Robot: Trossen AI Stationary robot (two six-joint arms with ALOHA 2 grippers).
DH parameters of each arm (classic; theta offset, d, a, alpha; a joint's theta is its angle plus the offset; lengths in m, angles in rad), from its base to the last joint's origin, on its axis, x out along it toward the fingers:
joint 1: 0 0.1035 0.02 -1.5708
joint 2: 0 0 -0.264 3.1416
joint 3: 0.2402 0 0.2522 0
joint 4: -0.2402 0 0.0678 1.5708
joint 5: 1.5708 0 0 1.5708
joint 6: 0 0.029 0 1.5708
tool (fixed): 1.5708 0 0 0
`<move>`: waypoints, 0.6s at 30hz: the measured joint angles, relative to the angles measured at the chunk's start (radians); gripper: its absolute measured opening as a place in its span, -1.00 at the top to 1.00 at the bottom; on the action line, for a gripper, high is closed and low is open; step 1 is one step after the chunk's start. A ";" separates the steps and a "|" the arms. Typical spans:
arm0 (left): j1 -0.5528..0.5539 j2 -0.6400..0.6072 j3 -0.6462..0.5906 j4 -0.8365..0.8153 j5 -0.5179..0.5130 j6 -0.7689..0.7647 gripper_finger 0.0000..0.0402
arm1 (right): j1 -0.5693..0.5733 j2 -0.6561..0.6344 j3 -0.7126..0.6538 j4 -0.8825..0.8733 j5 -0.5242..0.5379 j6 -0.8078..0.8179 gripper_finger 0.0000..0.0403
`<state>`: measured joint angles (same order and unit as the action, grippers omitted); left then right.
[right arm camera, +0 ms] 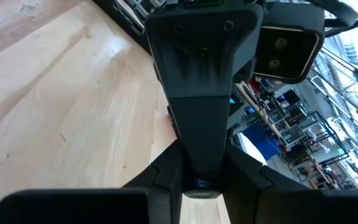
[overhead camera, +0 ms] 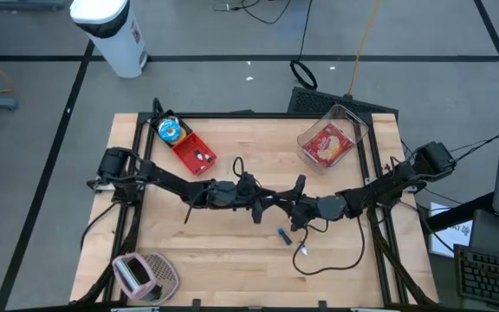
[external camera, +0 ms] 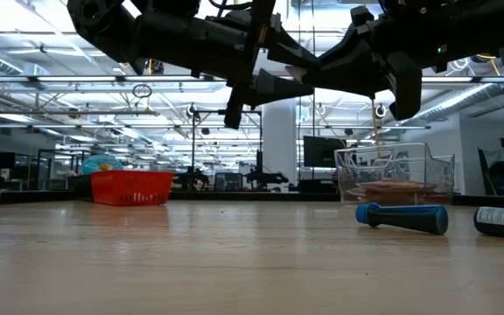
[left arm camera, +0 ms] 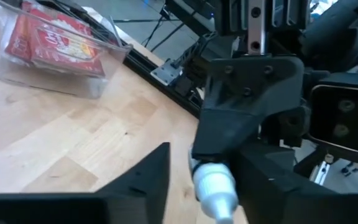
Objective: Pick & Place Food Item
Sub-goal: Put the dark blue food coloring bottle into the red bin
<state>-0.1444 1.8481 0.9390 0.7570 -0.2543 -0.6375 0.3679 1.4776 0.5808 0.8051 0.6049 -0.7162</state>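
left fingers (left arm camera: pixel 143 182): spread either side of a white-capped tube (left arm camera: pixel 215 186), with a gap showing on one side; not clamped.
right fingers (right arm camera: pixel 166 177): apparently pinching that tube's other end.
left gripper (overhead camera: pixel 267 206): mid-frame, above the tabletop (overhead camera: pixel 215 256), tip to tip with the right gripper (overhead camera: pixel 291 211).
arms: both stretched low and inward from the side edges.
food: a red packet (overhead camera: pixel 327 146) in the clear container (overhead camera: pixel 354 118), upper right; a round blue-and-white packet (overhead camera: pixel 170 130) by the red basket (overhead camera: pixel 196 154), upper left.
step: likely an arm-to-arm handover; no food is gripped.
next: the left fingers close squarely before the right ones let go.

White-capped item (left arm camera: pixel 215 186), perhaps a tube, raised above the table (overhead camera: pixel 232 269) middle.
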 joint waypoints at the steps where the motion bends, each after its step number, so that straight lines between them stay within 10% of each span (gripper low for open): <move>1: 0.000 0.000 0.000 0.001 0.002 0.000 0.25 | 0.000 0.000 0.000 0.000 0.001 0.000 0.64; 10: 0.002 -0.001 0.000 0.001 0.003 0.044 0.67 | -0.001 0.000 0.000 0.000 0.033 0.062 0.51; 18: 0.016 -0.118 -0.001 -0.250 -0.092 0.081 0.66 | 0.059 -0.001 0.000 -0.005 0.430 0.200 0.24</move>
<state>-0.1280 1.7299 0.9380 0.5065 -0.3467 -0.5565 0.4272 1.4769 0.5804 0.8003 1.0352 -0.5163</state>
